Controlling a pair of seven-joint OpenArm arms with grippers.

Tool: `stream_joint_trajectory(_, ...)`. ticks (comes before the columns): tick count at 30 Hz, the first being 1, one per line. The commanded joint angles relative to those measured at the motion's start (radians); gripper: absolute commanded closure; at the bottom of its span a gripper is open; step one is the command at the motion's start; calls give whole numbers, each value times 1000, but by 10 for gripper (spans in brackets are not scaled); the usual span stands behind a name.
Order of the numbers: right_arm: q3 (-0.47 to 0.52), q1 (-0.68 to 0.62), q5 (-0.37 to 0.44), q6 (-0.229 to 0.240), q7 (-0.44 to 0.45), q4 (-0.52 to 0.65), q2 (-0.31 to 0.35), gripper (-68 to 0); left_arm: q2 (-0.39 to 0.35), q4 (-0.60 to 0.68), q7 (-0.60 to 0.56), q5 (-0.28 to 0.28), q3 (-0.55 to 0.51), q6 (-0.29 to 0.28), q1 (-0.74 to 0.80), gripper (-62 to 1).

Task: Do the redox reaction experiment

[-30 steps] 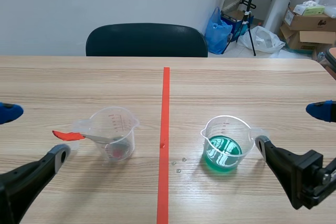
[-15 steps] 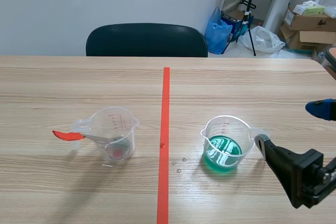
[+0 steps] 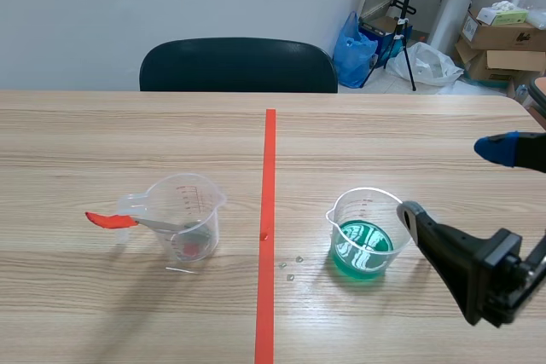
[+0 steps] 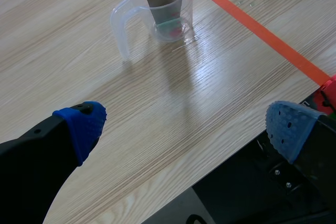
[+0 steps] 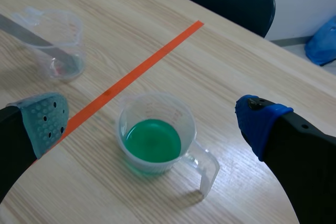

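A metal piece already stands in some greenish liquid, so I judge the task to be under way. In the scene view, the cup of green liquid (image 3: 367,240) stands right of centre, just right of the red tape line (image 3: 268,210). The other cup (image 3: 183,215) stands left of centre with a grey metal piece (image 3: 175,228) leaning in it, its red end (image 3: 111,220) sticking out past the rim toward the left edge. That cup holds a little pale greenish liquid. I see a reddish tint at its bottom but cannot tell what it is. A few droplets (image 3: 290,268) lie on the table between the tape and the green cup. As I read it, the metal and some greenish liquid have already met, so the dipping, at least, is done.

My right gripper (image 3: 454,181) comes in from the lower right, its fingers spread wide and holding nothing. In my right wrist view the green cup sits ahead of the gripper, between the lines of the two fingers, with its handle (image 5: 205,169) turned back toward me. One finger's tip (image 3: 409,210) is close to the handle, but I see no grip on it.

My left gripper (image 4: 186,127) is out of the scene view. Its own camera shows it gaping wide and empty at the table's near edge, well short of the cup with the metal piece.
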Motion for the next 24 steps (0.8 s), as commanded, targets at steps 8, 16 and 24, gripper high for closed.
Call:
stream_joint_trajectory(8,-164,159,-95,-5,14,15,17,-679,36,12,-47,40,-2,1,1,-623)
stream_joint_trajectory(16,-388,309,-204,-8,15,15,32,-679,32,12,-57,46,-2,-2,1,-623)
stream_joint_trajectory(24,-595,461,-243,-52,65,-51,28,-679,32,12,-58,46,-2,-2,1,-623)
